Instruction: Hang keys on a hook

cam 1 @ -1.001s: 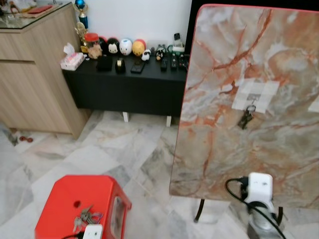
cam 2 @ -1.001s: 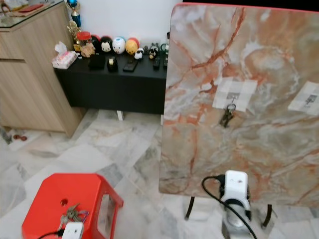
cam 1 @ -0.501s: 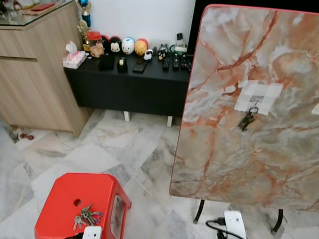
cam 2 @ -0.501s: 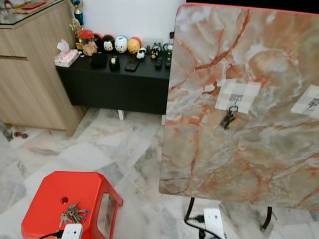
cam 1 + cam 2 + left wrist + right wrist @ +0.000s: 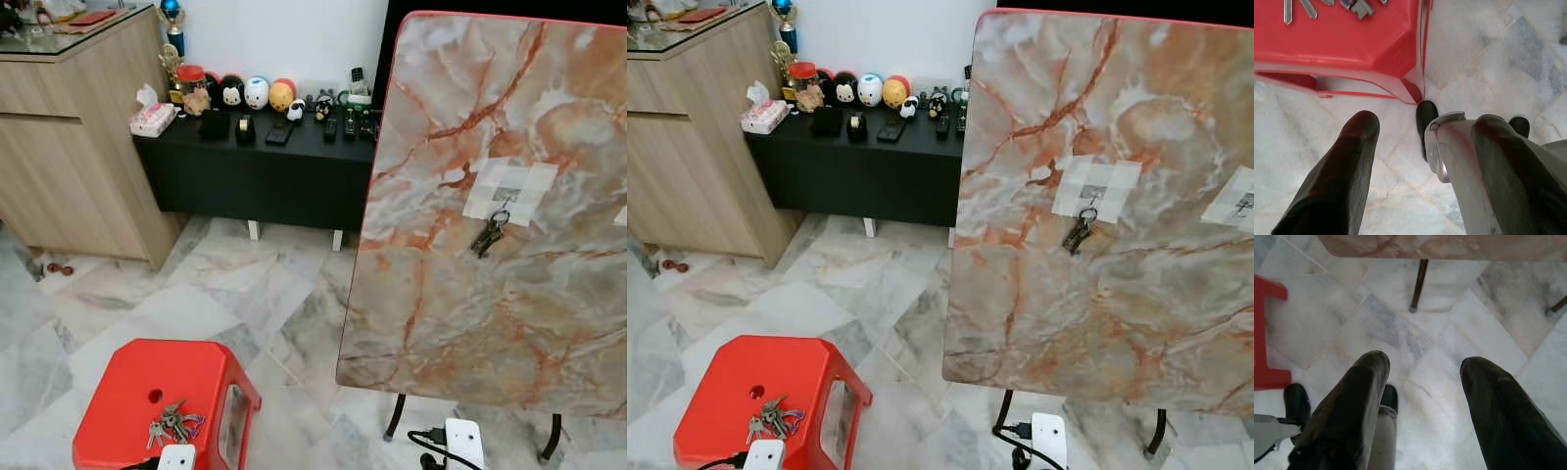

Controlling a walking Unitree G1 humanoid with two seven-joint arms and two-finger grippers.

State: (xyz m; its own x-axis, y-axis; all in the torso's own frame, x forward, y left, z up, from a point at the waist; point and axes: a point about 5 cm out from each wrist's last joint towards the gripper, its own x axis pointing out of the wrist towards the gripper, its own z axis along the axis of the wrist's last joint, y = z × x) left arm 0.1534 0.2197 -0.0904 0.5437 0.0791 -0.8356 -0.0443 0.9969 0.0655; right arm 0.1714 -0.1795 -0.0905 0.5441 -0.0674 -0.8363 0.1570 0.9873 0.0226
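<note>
left gripper (image 5: pixel 1420 161): fingers spread apart, nothing between them, pointing down at the marble floor (image 5: pixel 1484 54) just beside the red stool (image 5: pixel 1352 54)
right gripper (image 5: pixel 1422 406): fingers apart, empty, over floor near the board's leg (image 5: pixel 1418 284)
keys (image 5: pixel 168 423): loose bunch lying on the stool top, near its front edge
hung keys (image 5: pixel 488 235): dark bunch on a taped hook (image 5: pixel 506 199) on the marbled board (image 5: pixel 441 294)
second hook (image 5: pixel 1244 204): bare, at the board's right edge
background: black sideboard (image 5: pixel 255 166) with figurines, wooden cabinet (image 5: pixel 69 147) to the left
</note>
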